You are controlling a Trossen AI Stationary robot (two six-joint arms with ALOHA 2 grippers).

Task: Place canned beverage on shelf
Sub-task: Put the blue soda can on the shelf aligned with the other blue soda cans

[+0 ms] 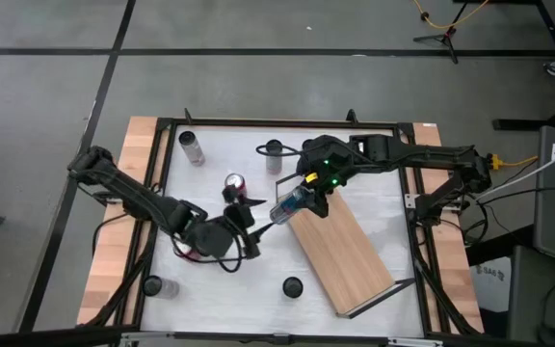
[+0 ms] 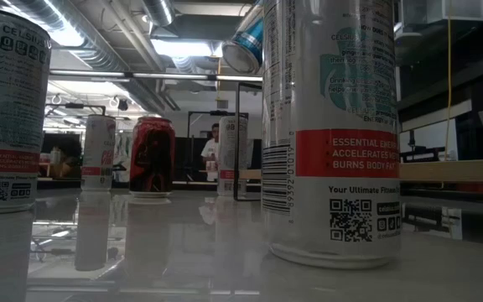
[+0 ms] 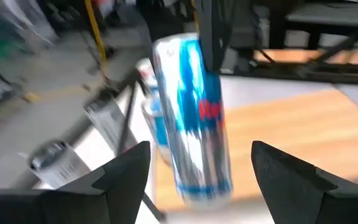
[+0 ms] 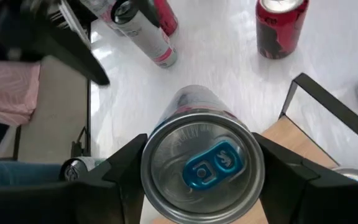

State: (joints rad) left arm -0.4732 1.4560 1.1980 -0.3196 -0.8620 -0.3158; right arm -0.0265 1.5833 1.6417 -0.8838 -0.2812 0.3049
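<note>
A blue-and-silver can (image 1: 290,204) hangs in the air over the white table, just off the far left end of the light-wood shelf (image 1: 345,255). My right gripper (image 1: 304,196) is shut on the can. In the low view the can (image 2: 246,46) shows high up and tilted. My left gripper (image 1: 251,218) is open on the can's left. In the left wrist view its fingers (image 3: 126,171) stand on either side of the can's lower end (image 3: 204,180), and no touch shows. The shelf stands slantwise on the table. My right gripper pinches the can between its two fingers, on opposite sides of the wall just below the top rim (image 4: 149,168). The fingers come slanting down from the table's right, along the can. The can is clear of table and shelf, tilted, with its bottom end lower and pointing at my left gripper.
A red can (image 1: 234,183) stands close behind my left gripper. Silver cans stand at the far side (image 1: 192,147) (image 1: 274,154) and near the front edge (image 1: 292,286) (image 1: 152,286). The table's black frame (image 1: 287,123) runs round its edge. A person (image 2: 214,151) is in the room beyond.
</note>
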